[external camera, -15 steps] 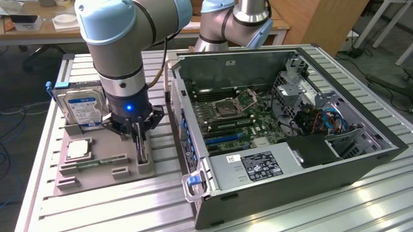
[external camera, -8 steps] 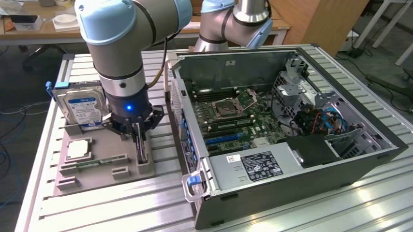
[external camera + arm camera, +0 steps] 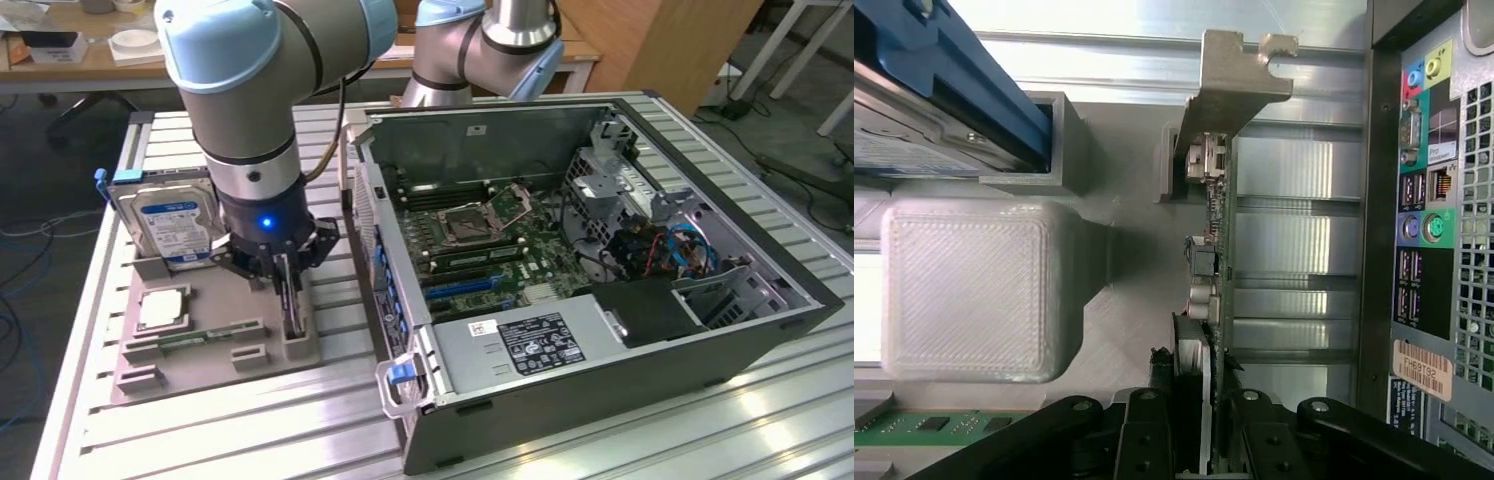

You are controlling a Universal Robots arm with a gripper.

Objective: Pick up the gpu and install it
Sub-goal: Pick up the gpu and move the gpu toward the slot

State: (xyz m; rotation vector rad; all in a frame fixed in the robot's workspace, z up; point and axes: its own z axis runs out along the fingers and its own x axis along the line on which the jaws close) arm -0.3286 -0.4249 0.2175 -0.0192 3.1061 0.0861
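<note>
gpu (image 3: 1222, 250) near end disappearing between the clamping gripper (image 3: 1199, 390) fingers, hard drive (image 3: 167, 222) at the exterior view's nine o'clock hiding partly behind the arm (image 3: 247, 120), power supply label (image 3: 531, 340) print being too small to read

Ribbed metal table (image 3: 667, 430), wooden desk (image 3: 80, 72) behind, wooden cabinet (image 3: 654, 40), cables (image 3: 781, 150) on floor (image 3: 821, 215)

My tray (image 3: 194, 385) sits on the table (image 3: 200, 440), at the exterior view's left of the case (image 3: 601, 390); gpu (image 3: 1214, 200) at its case-side edge, drive (image 3: 167, 225) at its back edge.
</note>
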